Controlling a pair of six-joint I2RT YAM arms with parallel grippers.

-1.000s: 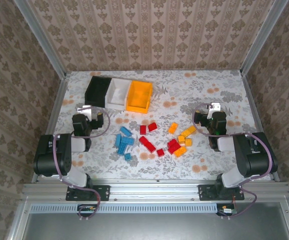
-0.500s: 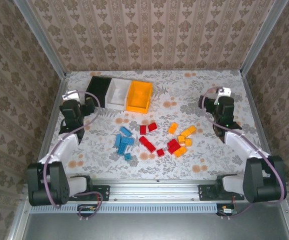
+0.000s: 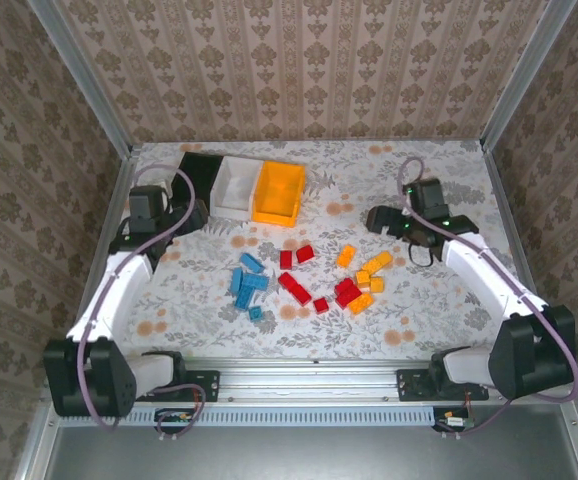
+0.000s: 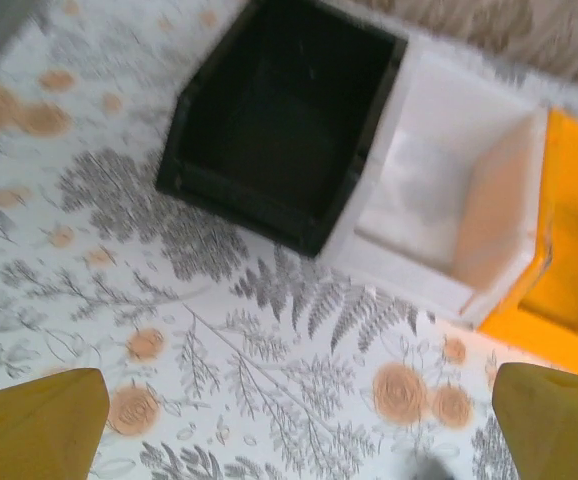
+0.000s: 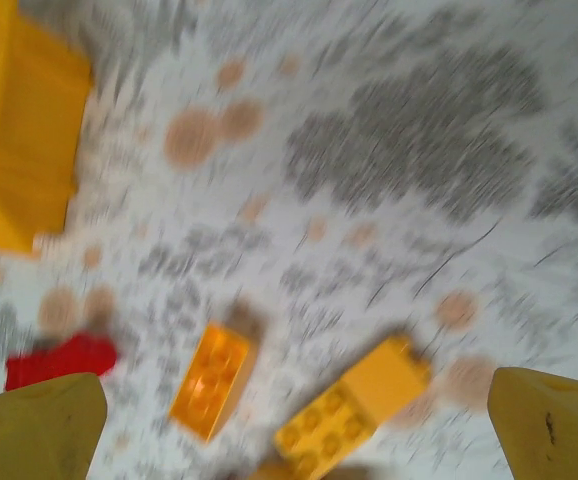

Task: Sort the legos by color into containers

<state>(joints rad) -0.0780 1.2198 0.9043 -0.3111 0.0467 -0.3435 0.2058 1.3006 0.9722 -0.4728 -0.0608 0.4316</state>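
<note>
Right hand (image 5: 296, 422) gapes near blurred, apparently orange legos (image 5: 351, 404).

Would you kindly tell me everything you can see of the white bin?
The white bin is a small, open-topped rectangular box of smooth plastic-looking material, standing upright on the floral table toward its far left. It looks empty. It is the middle of three joined bins, flanked by the black bin and the orange-yellow bin.

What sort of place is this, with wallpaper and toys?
Likely a robot test booth, not a home: two arms bolted to a metal rail, wallpapered panels boxing in the table, and legos and bins laid out as an exercise.
</note>
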